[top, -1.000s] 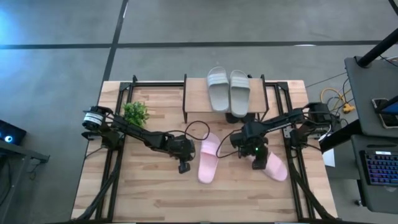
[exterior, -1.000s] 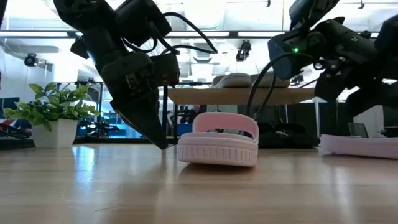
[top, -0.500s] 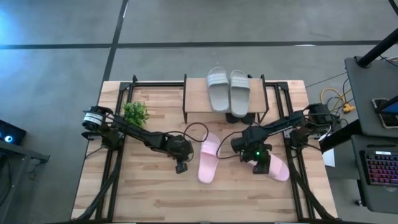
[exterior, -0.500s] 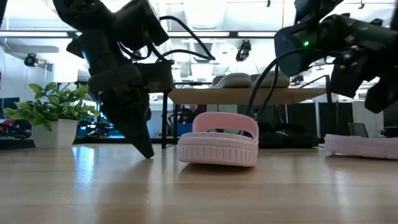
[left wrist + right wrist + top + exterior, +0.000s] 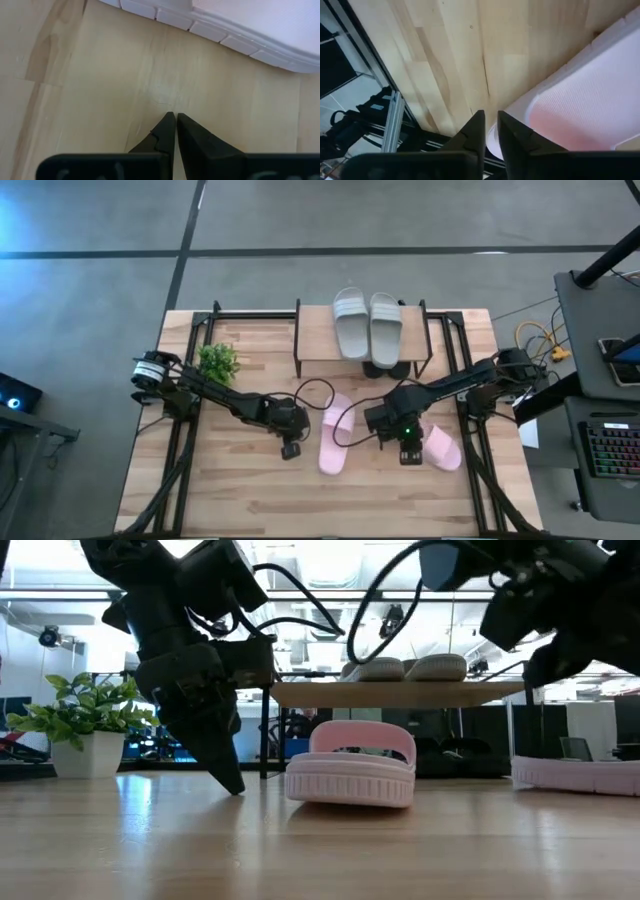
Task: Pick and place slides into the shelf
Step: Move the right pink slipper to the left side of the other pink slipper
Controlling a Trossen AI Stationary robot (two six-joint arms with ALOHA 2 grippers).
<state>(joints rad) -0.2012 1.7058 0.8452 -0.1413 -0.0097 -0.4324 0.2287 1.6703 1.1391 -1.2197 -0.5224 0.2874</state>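
Note:
Two pale pink slides lie sole-down on the table: one [image 5: 335, 435] at the middle, one [image 5: 443, 447] to its right. Two grey slides [image 5: 368, 322] rest on the shelf's plank top [image 5: 315, 335], and black slides [image 5: 385, 368] sit under it. My left gripper [image 5: 291, 450] is shut and points down, its tips [image 5: 233, 785] close to the tabletop just left of the middle pink slide [image 5: 250, 25]. My right gripper [image 5: 407, 453] is shut and hangs raised over the left end of the right pink slide [image 5: 580, 95], with nothing between its fingers.
A small green plant [image 5: 218, 361] in a white pot stands at the far left of the table. Black metal frame rails run along both sides of the table. The near edge of the tabletop [image 5: 300, 500] is bare wood.
My right gripper has risen and gone a little toward the table's left, off the right pink slide, which still lies on the table. My left gripper has sunk toward the tabletop and shifted slightly left, staying shut.

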